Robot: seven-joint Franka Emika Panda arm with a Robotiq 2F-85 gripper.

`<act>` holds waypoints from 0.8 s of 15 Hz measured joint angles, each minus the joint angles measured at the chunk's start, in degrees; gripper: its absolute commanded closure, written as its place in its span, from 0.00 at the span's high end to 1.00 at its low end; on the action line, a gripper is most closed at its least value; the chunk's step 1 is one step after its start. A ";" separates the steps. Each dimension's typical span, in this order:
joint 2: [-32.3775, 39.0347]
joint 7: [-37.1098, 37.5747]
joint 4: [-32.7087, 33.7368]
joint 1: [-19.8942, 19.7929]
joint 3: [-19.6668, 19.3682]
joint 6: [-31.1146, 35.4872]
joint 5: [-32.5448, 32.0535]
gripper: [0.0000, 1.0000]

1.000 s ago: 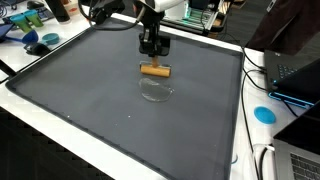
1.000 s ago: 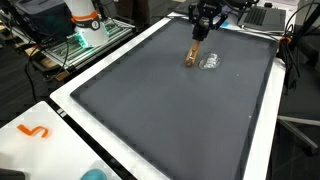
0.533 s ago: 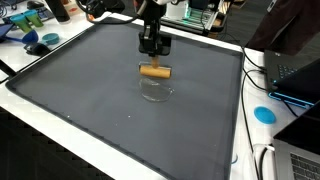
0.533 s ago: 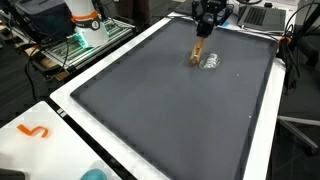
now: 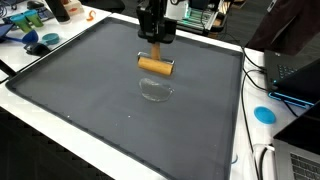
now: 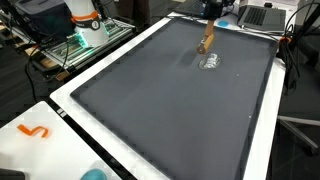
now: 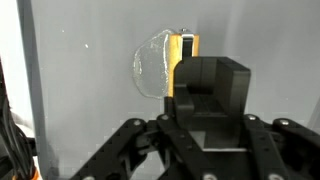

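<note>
My gripper (image 5: 155, 42) is shut on the handle of a short wooden roller with a metal frame (image 5: 154, 65) and holds it in the air above the dark grey mat (image 5: 80, 80). A clear, round gel-like blob (image 5: 155, 91) lies on the mat just below it. In an exterior view the roller (image 6: 207, 38) hangs tilted under the gripper (image 6: 212, 12), above the clear blob (image 6: 210, 62). In the wrist view the roller's orange-yellow end (image 7: 183, 52) shows past the black fingers (image 7: 210, 95), over the blob (image 7: 152, 68).
The mat lies on a white table (image 5: 150, 160). A blue disc (image 5: 264, 113) and a laptop (image 5: 295, 72) are at one side, and blue items (image 5: 38, 45) at the far corner. An orange squiggle (image 6: 33, 131) lies on the white table edge.
My gripper has risen and carried the wooden roller up from beside the clear blob. The blob has stayed in place on the mat.
</note>
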 measured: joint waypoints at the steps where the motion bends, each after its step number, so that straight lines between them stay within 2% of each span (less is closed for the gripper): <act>1: -0.34 2.14 0.19 0.27 -0.01 -0.01 0.00 0.23; 6: -0.86 12.11 1.29 2.53 0.09 -0.01 -1.34 0.23; 12: -0.84 22.87 2.50 6.47 0.32 -0.01 -8.61 0.23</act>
